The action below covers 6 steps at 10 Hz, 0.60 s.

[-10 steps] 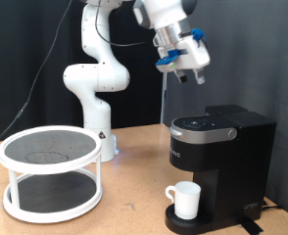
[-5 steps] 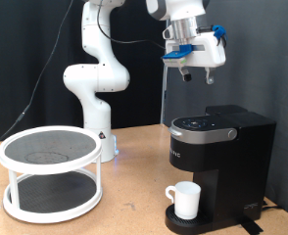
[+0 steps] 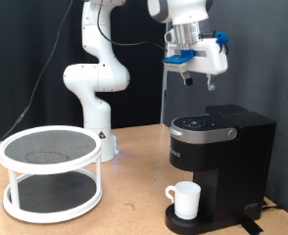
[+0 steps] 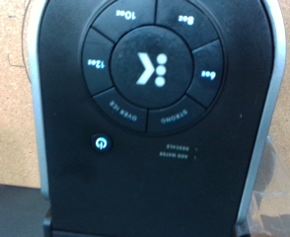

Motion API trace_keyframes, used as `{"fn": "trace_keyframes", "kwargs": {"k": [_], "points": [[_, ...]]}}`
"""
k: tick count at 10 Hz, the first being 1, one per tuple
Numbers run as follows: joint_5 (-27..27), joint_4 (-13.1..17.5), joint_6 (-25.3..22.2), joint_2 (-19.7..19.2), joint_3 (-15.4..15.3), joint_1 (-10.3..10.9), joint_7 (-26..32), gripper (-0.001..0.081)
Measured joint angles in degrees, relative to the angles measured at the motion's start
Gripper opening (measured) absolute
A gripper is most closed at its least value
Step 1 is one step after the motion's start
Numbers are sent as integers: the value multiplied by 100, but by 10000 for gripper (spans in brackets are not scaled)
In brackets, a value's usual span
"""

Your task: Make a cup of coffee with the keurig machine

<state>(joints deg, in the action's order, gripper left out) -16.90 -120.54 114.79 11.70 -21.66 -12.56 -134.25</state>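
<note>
Below me, the keurig machine [image 4: 150, 109] lid reads "10oz", "12oz", "8oz", "6oz", "STRONG", "OVER ICE"; central K logo [image 4: 149, 68], power symbol [image 4: 103, 141].

We see white round two-tier tray table [image 3: 51, 174] on wooden worktop [image 3: 134, 201], at exterior view's left; dark mesh shelves; black backdrop [image 3: 262, 59] behind; cables hanging.

keurig machine [image 4: 150, 118] lid fills view | round button panel lit | power icon lit
</note>
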Motion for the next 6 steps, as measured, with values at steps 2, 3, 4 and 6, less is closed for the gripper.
{"fn": "trace_keyframes", "kwargs": {"k": [2, 3, 4, 6], "points": [[69, -32, 0, -85, 4, -4, 4, 687], [78, -33, -22, -136, 9, -9, 6, 687], [96, -32, -67, -184, 10, -18, 6, 510], [161, -14, -191, -300, 17, -31, 5, 308]]}}
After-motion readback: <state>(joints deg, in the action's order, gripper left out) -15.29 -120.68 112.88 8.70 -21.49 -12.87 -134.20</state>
